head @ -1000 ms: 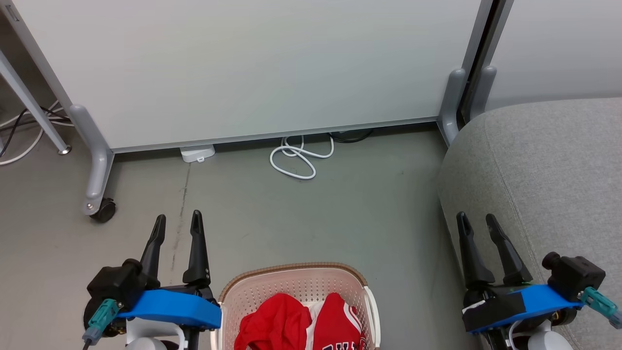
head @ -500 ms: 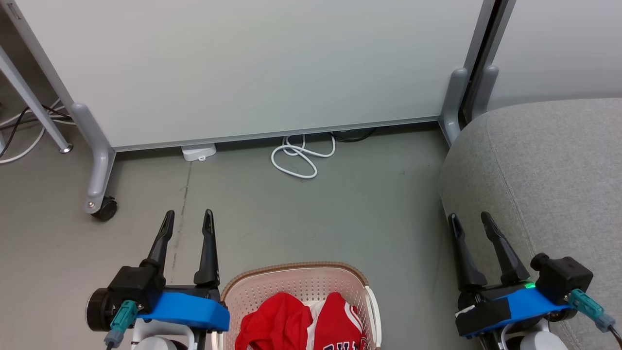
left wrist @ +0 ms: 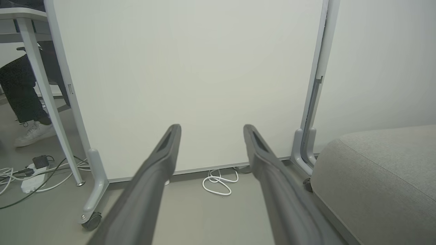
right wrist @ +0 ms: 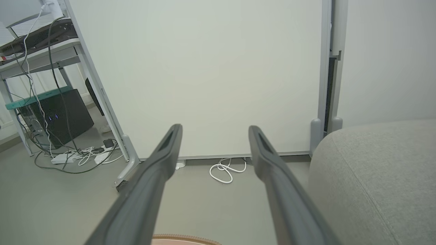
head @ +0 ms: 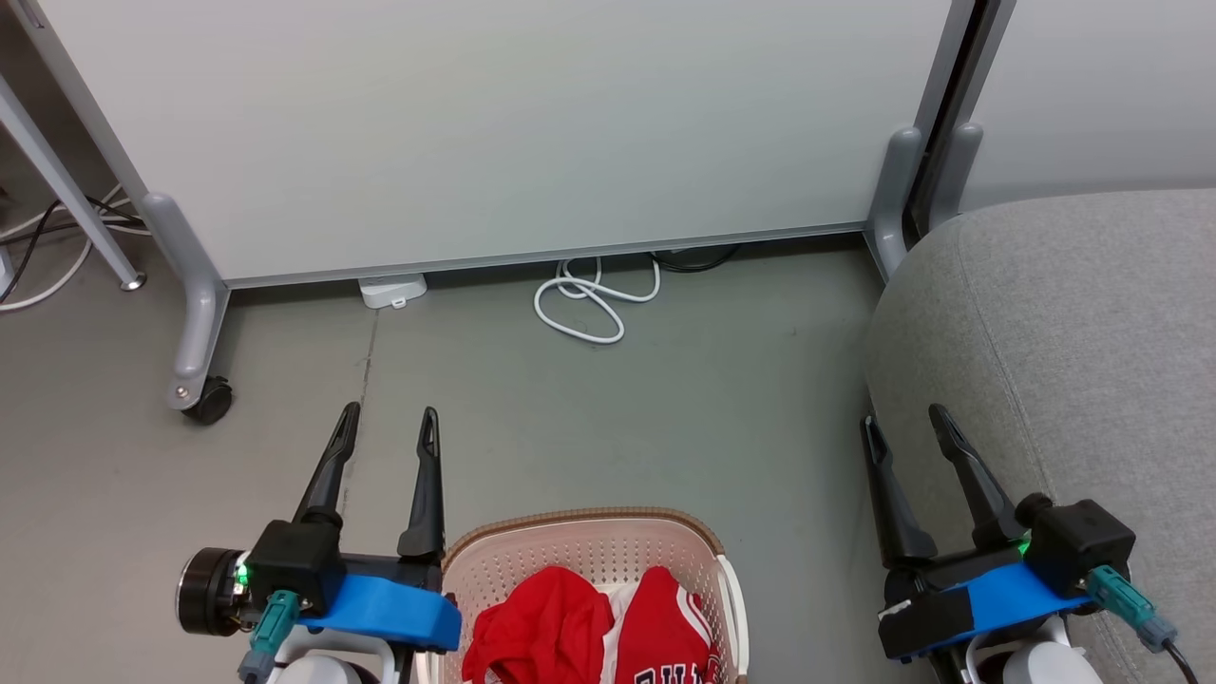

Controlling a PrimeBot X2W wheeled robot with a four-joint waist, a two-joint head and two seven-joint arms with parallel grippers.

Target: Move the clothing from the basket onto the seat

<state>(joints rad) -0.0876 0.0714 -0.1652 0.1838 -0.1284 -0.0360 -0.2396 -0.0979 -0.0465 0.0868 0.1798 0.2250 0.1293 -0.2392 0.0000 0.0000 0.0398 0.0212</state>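
Note:
Red clothing [head: 594, 636] with white trim lies bunched in the cream perforated basket [head: 579, 546] at the bottom centre of the head view; black letters peek at the frame's lower edge. The basket's brown rim [right wrist: 185, 238] also shows in the right wrist view. The grey seat [head: 1073, 323] fills the right side, also seen as the seat [left wrist: 381, 173] and the seat [right wrist: 374, 177] in the wrist views. My left gripper [head: 389, 427] hovers open just left of the basket, pointing away over the floor. My right gripper [head: 902, 423] stands open at the seat's left edge. Both are empty.
A white partition panel [head: 494, 133] on castor feet [head: 204, 399] stands ahead, with a coiled white cable [head: 589, 299] on the floor at its base. A desk leg [head: 66, 204] and cables sit far left. A person's leg and white shoe [left wrist: 32, 134] show behind the desk.
Both grippers have slid slightly inward in the head view, staying open. The camera has shifted a little, so the scene sits slightly to the right.

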